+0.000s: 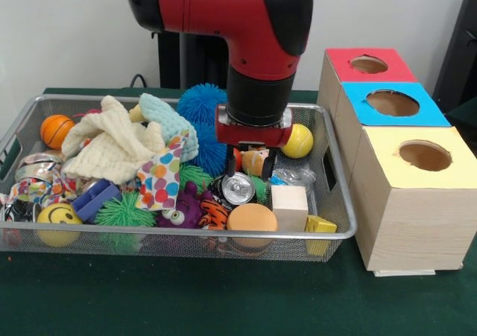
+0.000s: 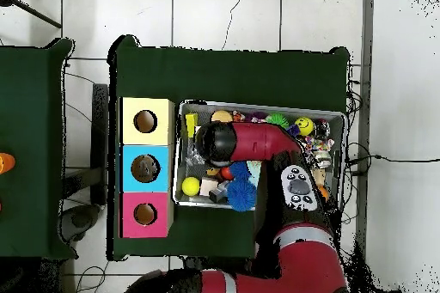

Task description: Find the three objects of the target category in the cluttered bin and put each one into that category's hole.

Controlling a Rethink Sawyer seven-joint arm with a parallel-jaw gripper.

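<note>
Arm [image 1: 253, 30] reaches straight down; gripper [image 1: 250, 161] low, jaws' state unclear.

A plain pale wall [image 1: 67, 30] stands behind the table, which is covered in dark green cloth [image 1: 186, 299]. From above, the floor [image 2: 223, 15] is light tile with thin dark seams and a few cables [image 2: 378, 159] trailing across it. A second green-topped table [image 2: 30, 148] stands apart, with something orange [image 2: 4, 163] at its edge, perhaps a ball.
</note>
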